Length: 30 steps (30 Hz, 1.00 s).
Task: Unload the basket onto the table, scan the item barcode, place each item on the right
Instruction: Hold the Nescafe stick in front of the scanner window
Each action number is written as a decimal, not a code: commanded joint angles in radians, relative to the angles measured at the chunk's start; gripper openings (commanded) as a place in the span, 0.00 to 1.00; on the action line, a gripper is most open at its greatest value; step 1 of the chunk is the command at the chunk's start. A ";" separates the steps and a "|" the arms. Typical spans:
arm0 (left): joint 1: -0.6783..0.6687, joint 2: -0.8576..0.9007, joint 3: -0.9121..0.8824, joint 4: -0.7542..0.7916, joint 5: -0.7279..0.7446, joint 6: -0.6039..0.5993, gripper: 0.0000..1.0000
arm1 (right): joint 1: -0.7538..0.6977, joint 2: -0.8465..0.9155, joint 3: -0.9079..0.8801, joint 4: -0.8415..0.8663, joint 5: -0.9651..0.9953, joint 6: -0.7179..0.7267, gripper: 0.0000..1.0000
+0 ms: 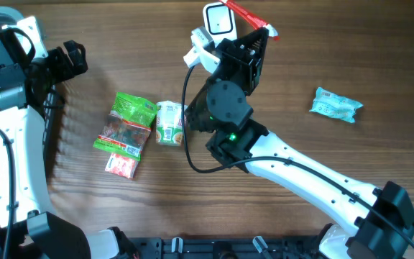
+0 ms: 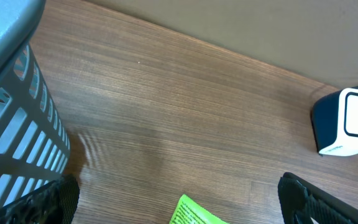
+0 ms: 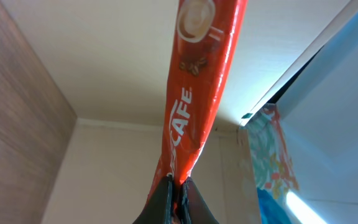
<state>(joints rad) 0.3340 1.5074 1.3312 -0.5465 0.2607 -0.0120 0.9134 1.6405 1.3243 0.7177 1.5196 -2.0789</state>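
Sachet (image 1: 250,16) right of scanner (image 1: 219,21)

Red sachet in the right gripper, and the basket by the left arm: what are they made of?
Red sachet: looks like thin plastic or foil-laminate film, glossy. It carries bright highlights and printed coffee artwork, and its end pinches flat in the right gripper. Basket: probably moulded plastic, blue-grey and matte, with even slats and no sheen. Look alone cannot confirm either.
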 commanded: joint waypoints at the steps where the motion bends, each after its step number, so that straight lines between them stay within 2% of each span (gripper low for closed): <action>1: 0.005 0.000 0.012 0.003 0.011 0.005 1.00 | 0.011 0.005 -0.002 0.095 -0.001 0.078 0.04; 5: 0.005 0.000 0.012 0.003 0.011 0.005 1.00 | 0.016 0.005 -0.003 0.084 0.000 0.381 0.04; 8: 0.005 0.000 0.012 0.003 0.012 0.005 1.00 | 0.016 0.005 -0.003 0.085 -0.001 0.458 0.04; 9: 0.005 0.000 0.012 0.003 0.011 0.005 1.00 | 0.015 0.005 -0.003 0.097 -0.001 0.440 0.04; 11: 0.005 0.000 0.012 0.003 0.011 0.005 1.00 | 0.019 0.005 -0.003 0.188 -0.001 0.294 0.04; 15: 0.005 0.000 0.012 0.003 0.011 0.005 1.00 | 0.087 0.005 -0.003 0.515 -0.001 -0.029 0.04; 24: 0.005 0.000 0.012 0.003 0.012 0.005 1.00 | 0.347 0.005 -0.003 0.547 -0.001 -0.033 0.04; 30: 0.005 0.000 0.012 0.003 0.012 0.005 1.00 | 0.380 0.005 -0.003 0.552 0.000 -0.031 0.04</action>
<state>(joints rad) 0.3340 1.5074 1.3312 -0.5461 0.2607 -0.0120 1.2915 1.6447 1.3190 1.2587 1.5204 -2.0789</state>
